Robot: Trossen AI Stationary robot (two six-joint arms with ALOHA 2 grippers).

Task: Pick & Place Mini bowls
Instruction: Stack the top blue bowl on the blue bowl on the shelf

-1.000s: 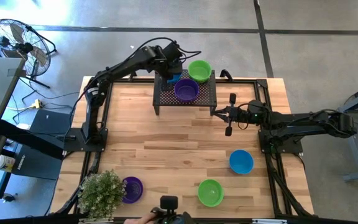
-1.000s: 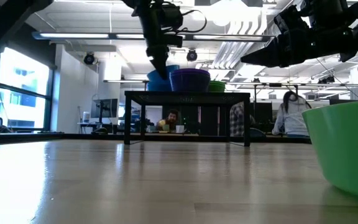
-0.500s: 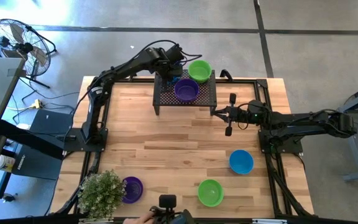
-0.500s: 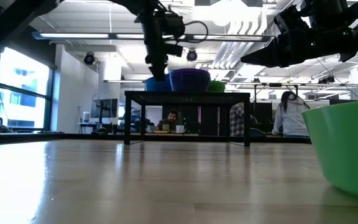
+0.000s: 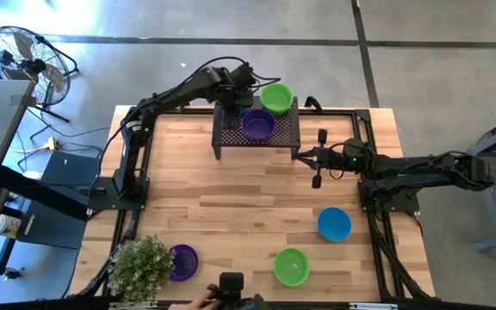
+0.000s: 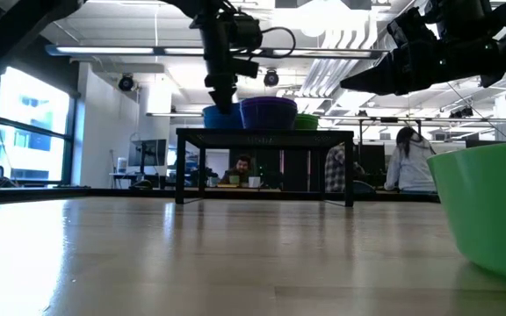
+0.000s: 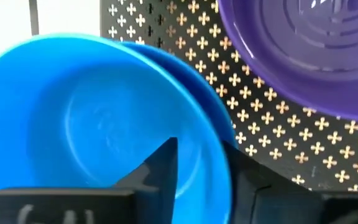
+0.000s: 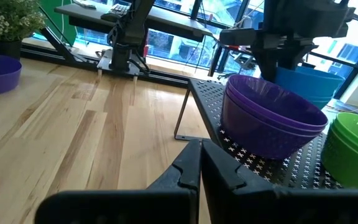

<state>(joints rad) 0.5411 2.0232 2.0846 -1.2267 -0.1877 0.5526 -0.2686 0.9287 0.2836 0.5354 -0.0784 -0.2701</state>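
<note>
Atop the black perforated metal rack [image 5: 257,129], left gripper [image 7: 201,171] open around rim of small round blue plastic bowl [image 7: 98,118], set beside stacked purple bowls [image 5: 258,124], seemingly for release. Right gripper [image 8: 200,163] pressed together, empty, waiting beside the rack.

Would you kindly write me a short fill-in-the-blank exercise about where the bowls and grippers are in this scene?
1. The left gripper is open around the rim of a ____ bowl on the black rack.
2. Beside it on the rack sits a stack of ____ bowls.
3. The right gripper, its fingers ____, holds nothing.
4. Next to the potted plant lies a ____ bowl.

Missing words: blue; purple; shut; purple
</note>
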